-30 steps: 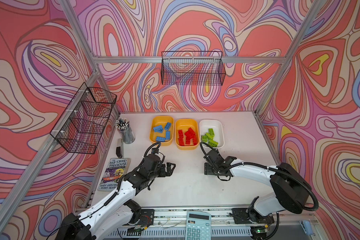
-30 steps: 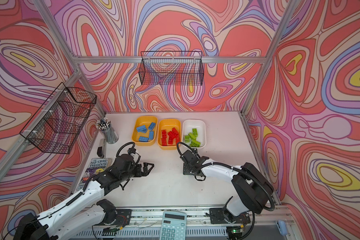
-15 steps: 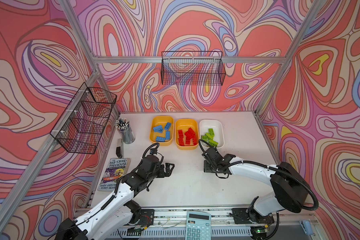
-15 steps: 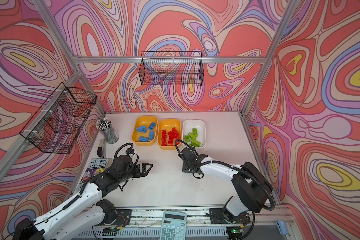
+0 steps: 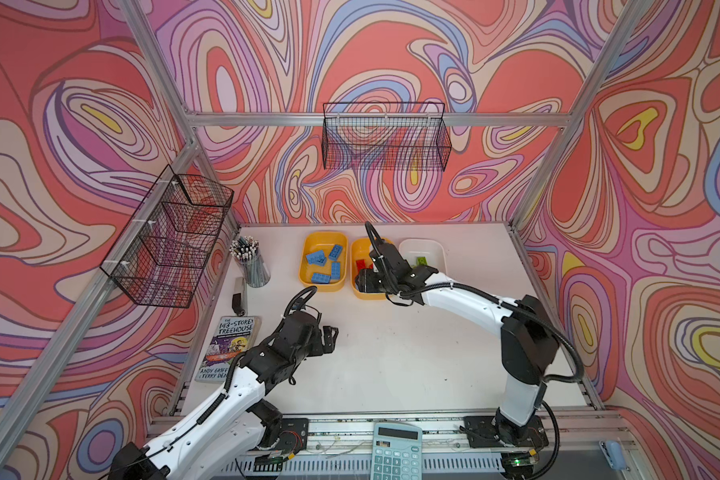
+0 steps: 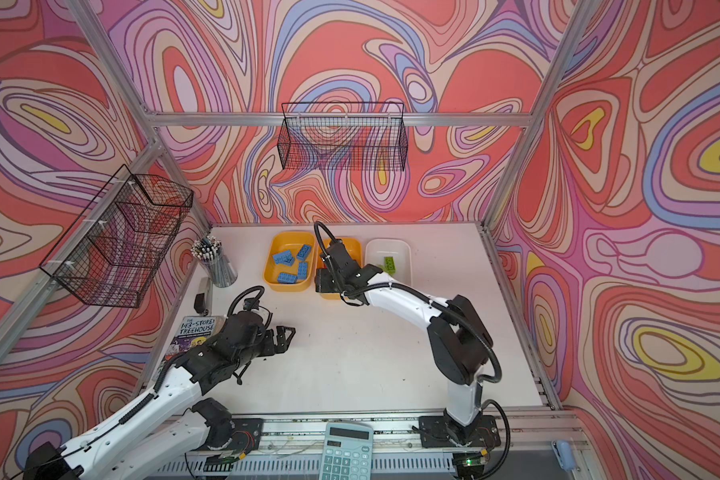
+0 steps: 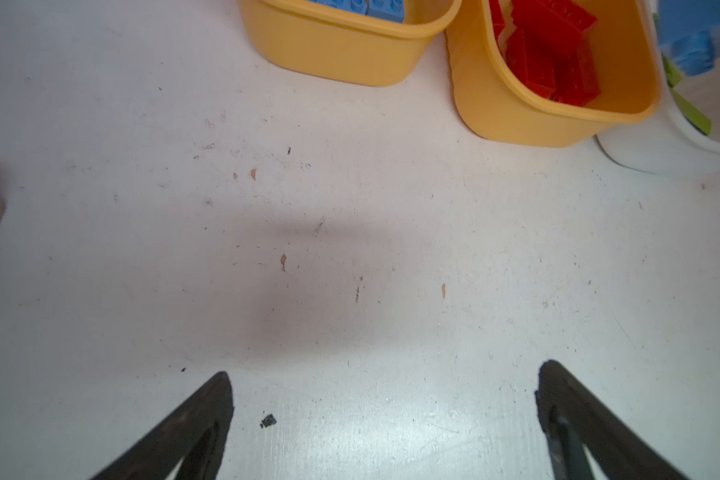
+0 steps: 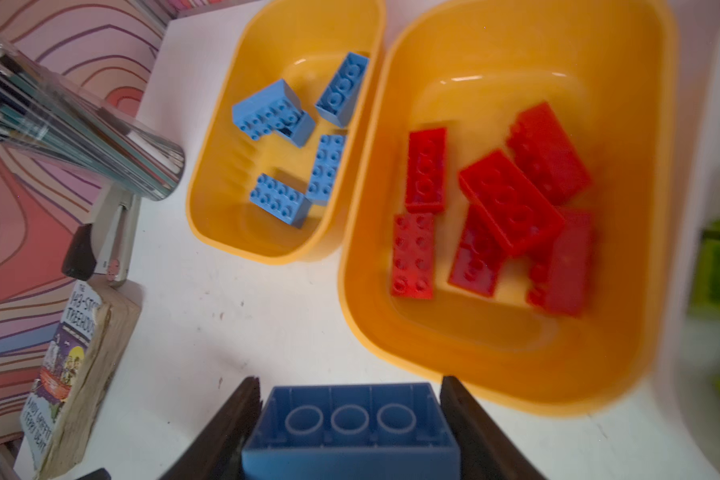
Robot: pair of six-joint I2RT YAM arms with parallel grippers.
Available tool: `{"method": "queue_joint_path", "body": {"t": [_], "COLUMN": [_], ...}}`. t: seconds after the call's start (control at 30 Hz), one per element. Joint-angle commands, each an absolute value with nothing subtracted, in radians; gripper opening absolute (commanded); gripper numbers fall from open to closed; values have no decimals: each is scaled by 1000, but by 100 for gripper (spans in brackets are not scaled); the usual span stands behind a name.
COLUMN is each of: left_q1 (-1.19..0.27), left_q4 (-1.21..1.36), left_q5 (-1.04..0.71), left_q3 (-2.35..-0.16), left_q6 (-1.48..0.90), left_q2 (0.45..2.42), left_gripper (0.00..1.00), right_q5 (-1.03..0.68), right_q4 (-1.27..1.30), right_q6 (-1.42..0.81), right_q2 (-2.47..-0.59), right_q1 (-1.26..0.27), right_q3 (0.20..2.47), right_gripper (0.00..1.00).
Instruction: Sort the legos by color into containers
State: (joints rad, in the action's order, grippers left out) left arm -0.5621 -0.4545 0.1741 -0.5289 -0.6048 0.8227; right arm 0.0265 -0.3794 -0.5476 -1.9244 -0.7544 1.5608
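Two arms out, one claw loaded.
The left claw [image 5: 330, 338] gapes wide, lower centre-left in a top view; the right claw [image 8: 350, 381], stretched to frame centre, clamps a blue brick [image 8: 350, 440].

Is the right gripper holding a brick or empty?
Holding. The right wrist view shows the right gripper closed on both sides of a blue brick, hollow underside toward the camera.

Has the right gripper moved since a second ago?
Yes. In a top view the right gripper has moved backward and leftward, from short of the middle yellow tray to over its near end.
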Motion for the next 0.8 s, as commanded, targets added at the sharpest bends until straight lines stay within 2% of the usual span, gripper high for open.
{"method": "queue_joint_path", "body": {"t": [0.0,0.33,0.4,0.47,0.53,0.67,0.77], "left_q1": [-563,-563,-563,-563,-561,-561,-561], "left_q4": [-521,-582,-592,-596,-595,-558,-486], "left_q5": [244,332,354,381,409,446,463], "left_q3": [-571,-618,-629,-641,-652,-675,-685], "left_q6": [-630,-638,-637,-639,-637,-609,-561], "left_q2": [804,807,817,828,838,866,887], "left_gripper": [100,100,100,100,100,100,100], "right_q5": [-40,-123,-123,-133,-153,-167,-188], "right_q4": [-343,-320,-340,-345,-330,-271,-207], "right_q6": [-454,-339,-331,-324,-322,-332,-346], "right_q2": [-2037,-2361,-2419,-2461,-2464,-2375,-2240], "right_q1": [-759,-759,-759,-758,-756,-746,-726], "right_q3": [1684,2063,2140,2194,2206,2123,1952], "right_gripper": [53,57,68,88,98,98,98]}}
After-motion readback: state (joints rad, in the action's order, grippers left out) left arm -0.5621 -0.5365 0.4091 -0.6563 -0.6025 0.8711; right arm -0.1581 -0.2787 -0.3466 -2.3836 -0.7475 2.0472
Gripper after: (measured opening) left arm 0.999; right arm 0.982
